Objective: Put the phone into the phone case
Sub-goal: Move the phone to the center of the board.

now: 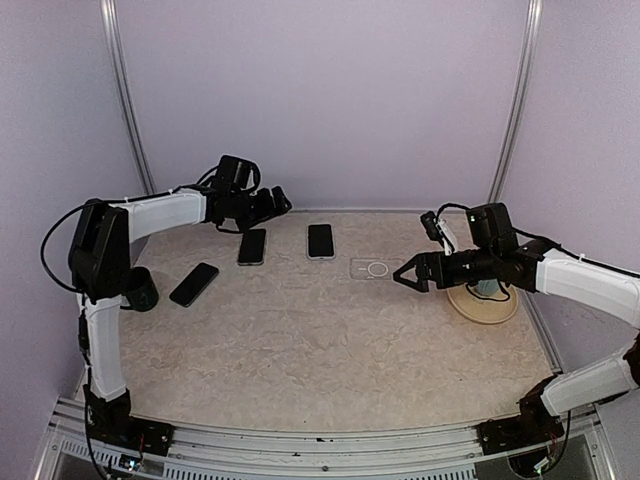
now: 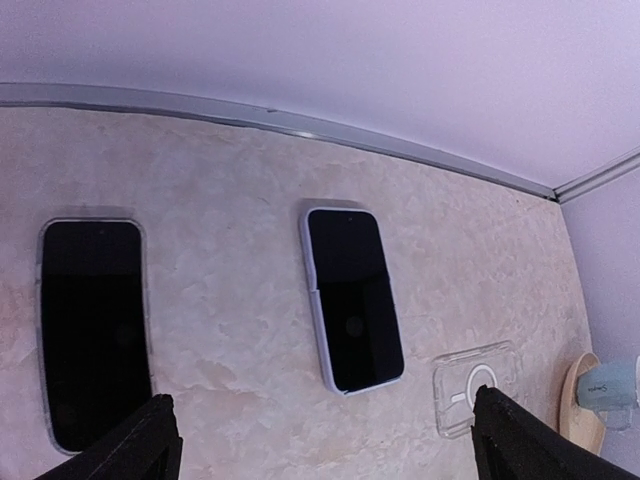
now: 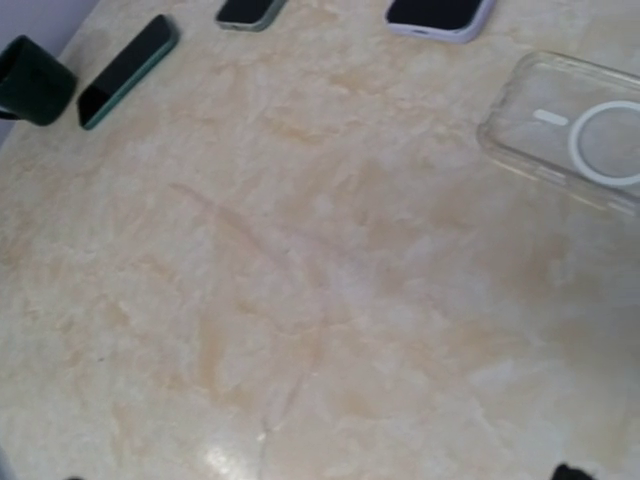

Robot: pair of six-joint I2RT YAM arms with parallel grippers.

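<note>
Three phones lay face up with dark screens on a pale, marbled bench (image 1: pixel 300 360), and none of them was in the clear phone case (image 1: pixel 374 268). That case lay flat and empty right of centre toward the back, with a white ring and a short bar visible through it. The lavender-edged phone (image 1: pixel 320 241) lay near the back edge, just left of the case and apart from it. The middle phone (image 1: pixel 252 246) was further left, and the green-edged phone (image 1: pixel 194 284) lay at an angle nearer the front left, close to a dark green cup (image 1: pixel 140 290). Which of the three phones belonged in the case could not be told. The left hand (image 1: pixel 275 205) hung above the back of the bench near the middle phone, wide apart and holding nothing. In its own camera its dark fingers (image 2: pixel 135 445) sat at the two bottom corners, with the lavender-edged phone on the bench between them. The right hand (image 1: pixel 402 274) was also spread wide and empty, well above the bench just right of the case and pointing toward it. Behind that hand a round wooden disc (image 1: pixel 483 305) rested on the bench with a pale blue object (image 1: pixel 490 290) on it.
</note>
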